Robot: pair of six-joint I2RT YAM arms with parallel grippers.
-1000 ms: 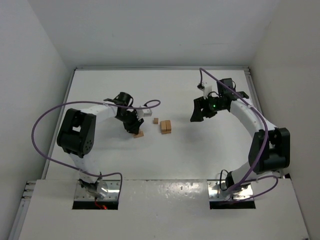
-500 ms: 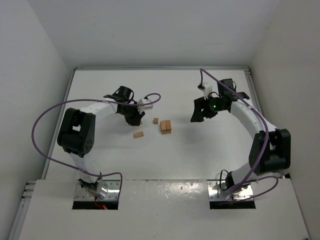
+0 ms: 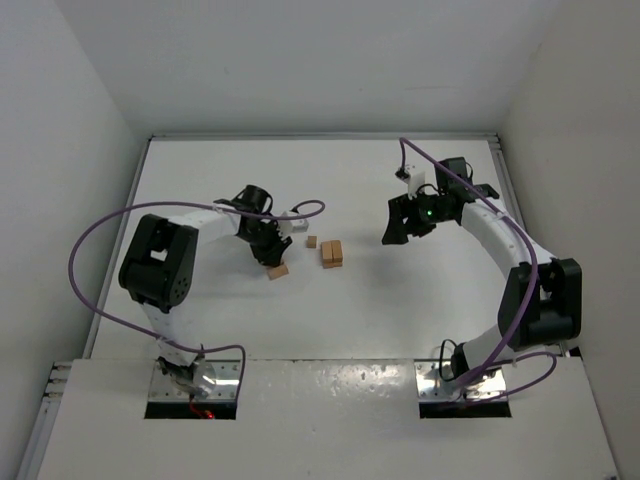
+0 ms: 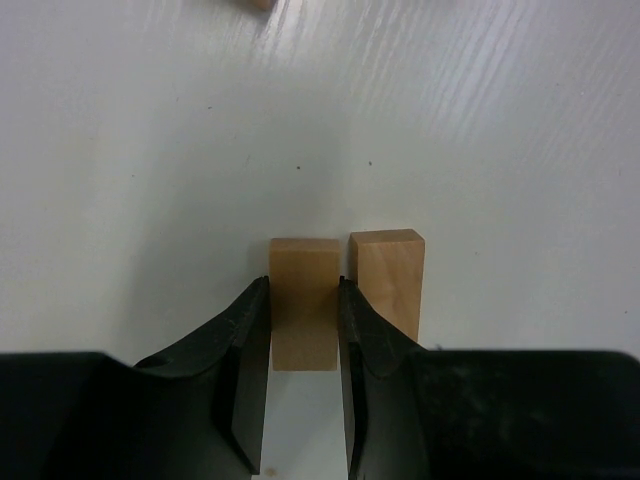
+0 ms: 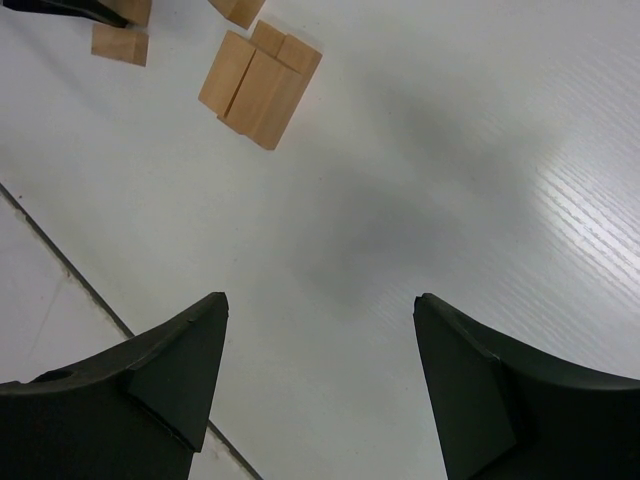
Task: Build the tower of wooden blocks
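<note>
Wood block [image 4: 303, 262] in pinch of L gripper [image 4: 303, 292], 2nd block [image 4: 388, 280] beside; R gripper [image 5: 320, 302] spread

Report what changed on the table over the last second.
The left gripper pulled back from the table, then came down again. Its jaws now straddle one wood block, with a second block just outside one finger. It is squeezing the block between its jaws. The held block was lifted, then brought down again. The right gripper stayed open and in place. The grouped blocks and the small loose block did not move.
</note>
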